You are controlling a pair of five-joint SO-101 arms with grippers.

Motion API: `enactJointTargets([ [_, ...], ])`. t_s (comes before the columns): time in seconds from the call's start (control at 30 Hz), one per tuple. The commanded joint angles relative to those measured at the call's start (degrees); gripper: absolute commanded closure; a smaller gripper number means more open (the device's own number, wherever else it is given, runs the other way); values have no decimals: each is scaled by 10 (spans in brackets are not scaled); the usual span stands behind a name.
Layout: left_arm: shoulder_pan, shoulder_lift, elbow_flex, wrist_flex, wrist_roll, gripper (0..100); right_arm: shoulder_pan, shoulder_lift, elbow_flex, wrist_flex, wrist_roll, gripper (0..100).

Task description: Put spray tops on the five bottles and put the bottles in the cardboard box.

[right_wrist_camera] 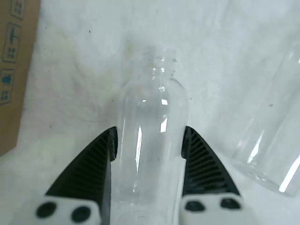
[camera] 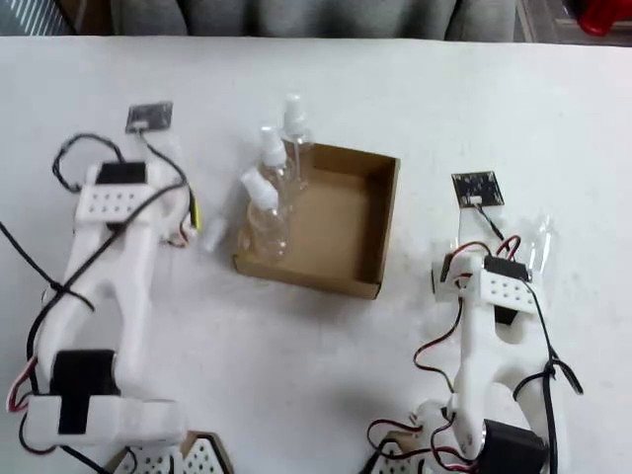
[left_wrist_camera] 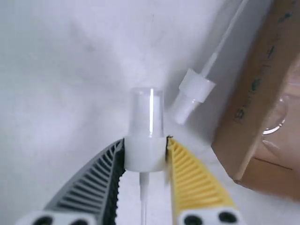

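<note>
My left gripper is shut on the collar of a white spray top whose clear cap points away from the wrist; in the high view this gripper sits left of the cardboard box. A second spray top lies loose on the table beside the box. My right gripper is shut on an uncapped clear bottle lying on the table. Another uncapped bottle lies close beside it. Three bottles with spray tops stand along the box's left wall.
The white table runs well beyond both arms. Two small dark boards are held up on the wrists, with wires running to the arms. The right arm stands right of the box. Box corner is near the left gripper.
</note>
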Motion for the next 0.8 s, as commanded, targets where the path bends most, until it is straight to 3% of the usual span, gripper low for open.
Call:
enactJointTargets([
  [0.0,-3,-58,74,-101,-6,979,-6,3,7,-4,4,976],
  [0.27,-7,-118,226,-244,-8,977,-2,1,7,-2,4,978],
  [0.47,-25,-117,270,-256,-9,976,22,-4,4,11,4,978],
  [0.6,-45,-120,301,-306,-5,976,23,-10,2,15,4,978],
  [0.77,-45,-118,304,-316,-9,976,36,-74,-46,116,4,978],
])
